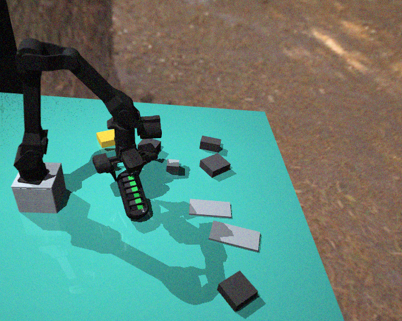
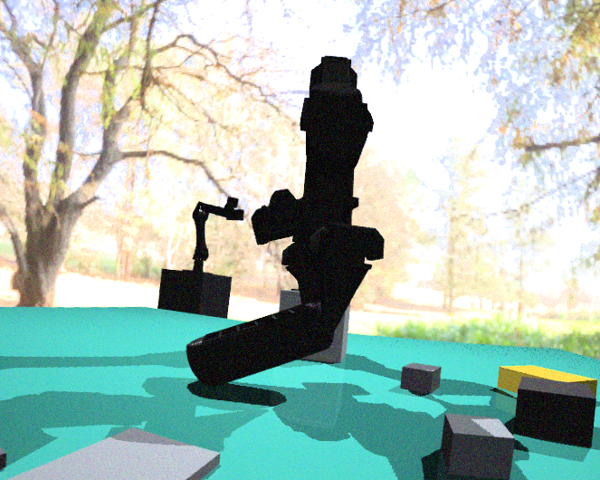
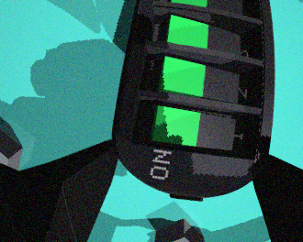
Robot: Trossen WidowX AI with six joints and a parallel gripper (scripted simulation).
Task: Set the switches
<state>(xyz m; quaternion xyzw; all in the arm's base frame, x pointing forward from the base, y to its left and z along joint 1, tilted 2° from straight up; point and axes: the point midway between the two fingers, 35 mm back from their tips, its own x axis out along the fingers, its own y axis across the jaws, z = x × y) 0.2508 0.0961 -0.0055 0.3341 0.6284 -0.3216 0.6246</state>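
Note:
The dark grey controller unit [image 1: 137,214] [image 2: 248,350] [image 3: 219,167] is tilted, one end raised in my gripper [image 1: 127,175] [image 2: 327,338] [image 3: 187,154] and the other low over the bench. I cannot tell whether the low end touches. My gripper is shut on the unit's sides at the end by switch 1. The switches face up. In the wrist view the rockers of switch 1 [image 3: 194,128], switch 2 [image 3: 201,82] and switch 3 [image 3: 203,37] show green halves on the side marked ON and dark halves opposite. Which ends are pressed is hard to tell. The underside label is hidden.
Two pale flat plates [image 1: 210,208] [image 1: 234,236] lie right of the unit. Dark blocks [image 1: 214,165] [image 1: 210,143] [image 1: 237,290], a small grey block [image 1: 172,165] [image 2: 420,379] and a yellow block [image 1: 105,138] [image 2: 547,377] lie around. The arm's grey pedestal [image 1: 38,200] stands at left.

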